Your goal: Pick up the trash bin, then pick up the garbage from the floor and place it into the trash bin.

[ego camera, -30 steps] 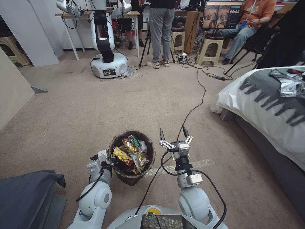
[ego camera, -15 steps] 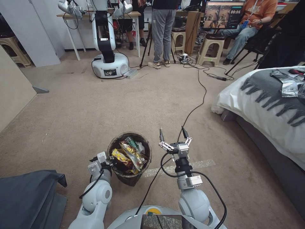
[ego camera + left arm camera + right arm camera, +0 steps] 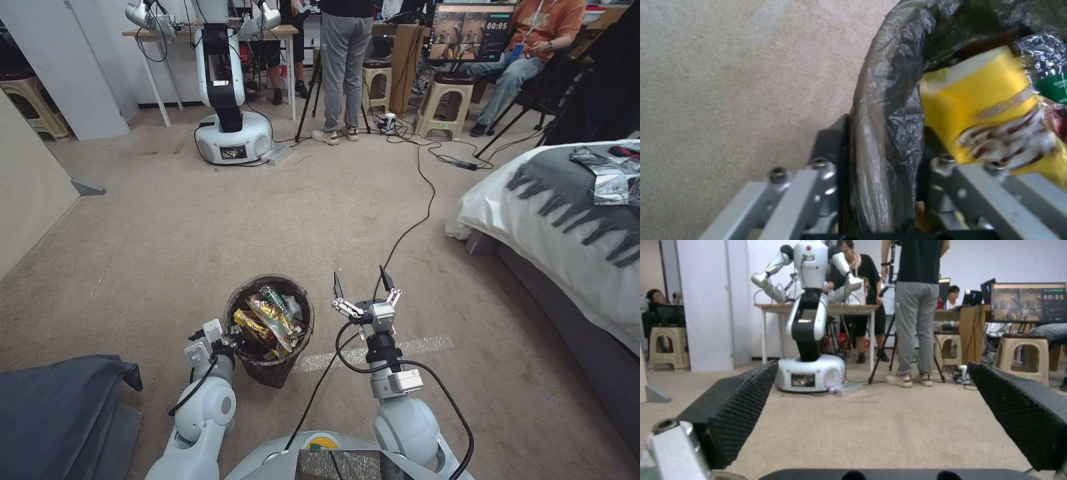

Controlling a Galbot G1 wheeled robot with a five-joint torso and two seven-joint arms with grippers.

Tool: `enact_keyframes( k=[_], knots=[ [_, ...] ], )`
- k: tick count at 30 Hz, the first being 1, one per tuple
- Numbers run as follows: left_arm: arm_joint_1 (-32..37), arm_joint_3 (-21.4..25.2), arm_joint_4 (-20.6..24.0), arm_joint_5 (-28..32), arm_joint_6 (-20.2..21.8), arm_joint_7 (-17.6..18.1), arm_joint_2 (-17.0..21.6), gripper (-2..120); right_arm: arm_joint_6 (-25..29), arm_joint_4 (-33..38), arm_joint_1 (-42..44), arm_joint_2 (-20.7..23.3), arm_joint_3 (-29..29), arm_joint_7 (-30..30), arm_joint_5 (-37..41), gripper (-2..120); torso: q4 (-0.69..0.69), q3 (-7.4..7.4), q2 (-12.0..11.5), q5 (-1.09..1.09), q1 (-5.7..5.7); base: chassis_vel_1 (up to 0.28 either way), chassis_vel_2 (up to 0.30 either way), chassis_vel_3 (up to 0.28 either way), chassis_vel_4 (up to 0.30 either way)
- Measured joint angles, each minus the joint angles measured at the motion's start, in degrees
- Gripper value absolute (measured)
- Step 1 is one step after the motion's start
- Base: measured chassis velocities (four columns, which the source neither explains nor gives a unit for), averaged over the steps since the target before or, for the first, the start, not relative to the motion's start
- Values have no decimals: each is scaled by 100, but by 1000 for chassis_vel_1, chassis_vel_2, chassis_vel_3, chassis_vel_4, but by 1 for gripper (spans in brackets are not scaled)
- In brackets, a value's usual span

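While the left claw (image 3: 230, 335) lets go of the bag-lined rim of the trash bin (image 3: 269, 370), one finger inside and one outside, the bin is just ahead of it, stuffed with garbage (image 3: 267, 320). Beside the bin, the right claw (image 3: 360, 283) hovers over the carpet (image 3: 167, 233), spread wide and empty.
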State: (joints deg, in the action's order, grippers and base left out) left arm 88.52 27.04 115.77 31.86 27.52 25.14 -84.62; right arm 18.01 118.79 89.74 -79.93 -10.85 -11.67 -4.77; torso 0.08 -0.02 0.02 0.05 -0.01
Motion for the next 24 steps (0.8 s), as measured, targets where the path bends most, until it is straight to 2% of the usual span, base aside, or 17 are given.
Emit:
enact_keyframes(
  k=[3,5,7,11,14,18,24],
  knots=[
    [-12,0,-67,82,0,-13,-5,46,22,-6,9,-4,2,13,-24,100,-2,0,0,-4,0,0,0,0,0],
    [-12,-2,-79,86,0,-28,-10,48,26,-7,11,-4,0,17,-26,100,-2,0,0,-3,0,0,0,0,0],
    [-13,-6,-80,88,0,-61,-18,61,37,-19,16,-6,-4,25,-31,100,-2,1,0,-4,0,0,0,0,0],
    [-22,-6,-81,93,-18,-84,-13,70,43,-38,17,-17,-1,30,-46,100,-2,1,0,-5,0,0,0,0,0],
    [-24,-12,-106,94,-121,-152,-7,85,67,-49,17,-5,2,82,-55,100,-2,2,-1,-6,0,0,0,0,0],
    [-35,-29,-108,91,-121,-154,-9,95,73,-44,17,4,-5,96,-54,100,-2,2,-1,-6,1,0,0,0,0],
    [-20,-48,-30,69,-119,-155,1,96,81,-44,17,7,-1,103,-56,100,-3,3,-2,-9,1,0,0,0,0]
  ],
)
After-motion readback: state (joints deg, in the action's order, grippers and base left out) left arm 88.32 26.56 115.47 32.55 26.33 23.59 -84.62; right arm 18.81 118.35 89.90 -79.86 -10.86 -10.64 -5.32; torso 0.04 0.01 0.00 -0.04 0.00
